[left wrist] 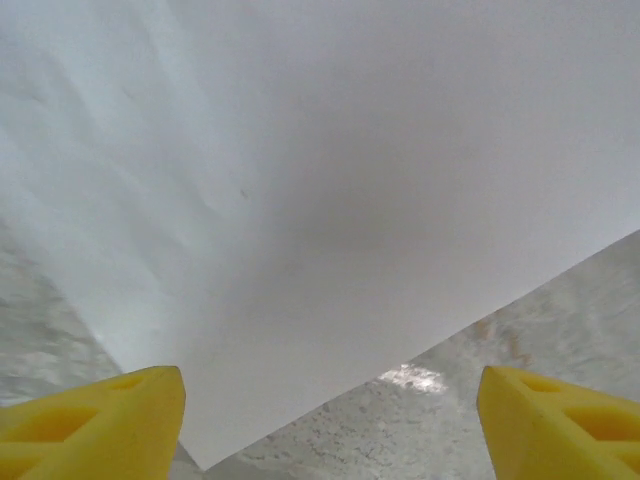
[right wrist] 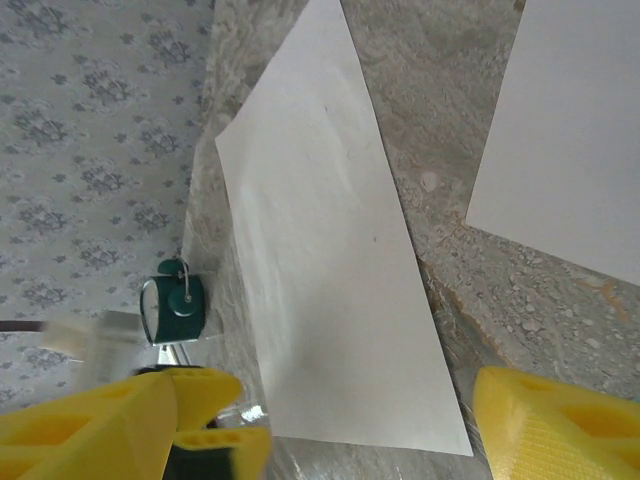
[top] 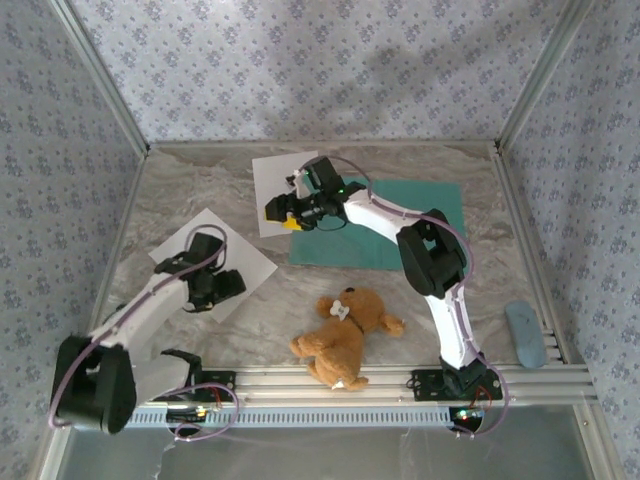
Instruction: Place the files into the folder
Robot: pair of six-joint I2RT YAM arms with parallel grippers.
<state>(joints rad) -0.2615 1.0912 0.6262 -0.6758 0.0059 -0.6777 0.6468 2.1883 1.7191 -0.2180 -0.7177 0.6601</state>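
Two white files lie flat on the marble table. One file (top: pixel 272 190) is at the back middle, just left of the teal folder (top: pixel 400 225), which lies flat. My right gripper (top: pixel 280 212) hovers over that file's near edge; in the right wrist view its yellow fingers (right wrist: pixel 560 430) stand open above the sheet (right wrist: pixel 320 260). The other file (top: pixel 205 250) lies at the left, partly under my left arm. My left gripper (left wrist: pixel 330 430) hangs open over that sheet's (left wrist: pixel 330 180) corner, with nothing between its fingers.
A brown teddy bear (top: pixel 345 335) lies near the front middle. A grey-blue oblong object (top: pixel 525 333) sits at the right edge. A small dark-green alarm clock (right wrist: pixel 175 305) is beside the left sheet. Patterned walls close in the table on three sides.
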